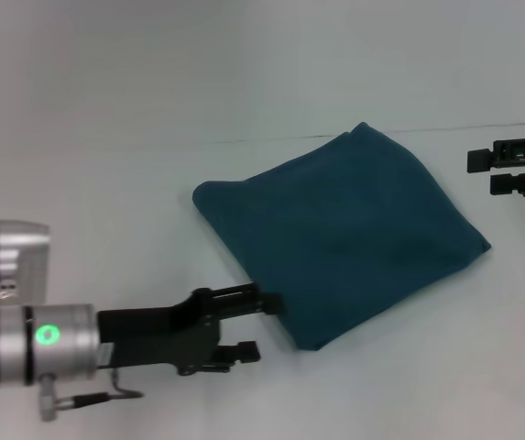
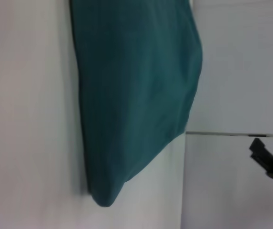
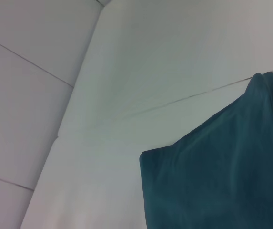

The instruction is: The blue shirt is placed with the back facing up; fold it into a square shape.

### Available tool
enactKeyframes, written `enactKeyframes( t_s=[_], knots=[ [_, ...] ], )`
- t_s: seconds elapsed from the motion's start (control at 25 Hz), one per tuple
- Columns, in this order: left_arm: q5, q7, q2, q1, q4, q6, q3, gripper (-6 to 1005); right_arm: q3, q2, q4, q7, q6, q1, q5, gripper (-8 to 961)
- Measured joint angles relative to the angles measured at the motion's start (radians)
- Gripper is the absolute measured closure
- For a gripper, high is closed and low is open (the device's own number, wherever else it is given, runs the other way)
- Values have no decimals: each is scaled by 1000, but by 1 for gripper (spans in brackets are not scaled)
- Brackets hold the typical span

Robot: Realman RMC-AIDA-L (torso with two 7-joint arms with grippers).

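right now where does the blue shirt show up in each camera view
Head view: the blue shirt lies folded at centre, between the left hand and right hand.
Left wrist view: it fills the upper middle.
Right wrist view: lower right corner.
Shared landmark: the table seam behind the shirt.

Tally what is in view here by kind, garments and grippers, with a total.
Garments: 1, the blue shirt, folded into a rough square on the white table.
Grippers: 2, the left gripper open at the shirt's near left edge, the right gripper open and apart from the shirt at the right.
Total: 3
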Motion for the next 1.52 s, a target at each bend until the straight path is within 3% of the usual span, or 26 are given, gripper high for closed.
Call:
enactKeyframes(
  t_s=[0.36,1.2,1.52],
  knots=[
    [-7,15,-10,-124,-180,-196,72,95,1,-3,-1,3,7,8,-1,96],
    [-58,122,-17,-259,-382,-423,93,162,7,-1,4,3,8,7,6,96],
    [-79,169,-17,-292,-413,-449,101,188,9,0,4,3,7,7,7,96]
  ],
)
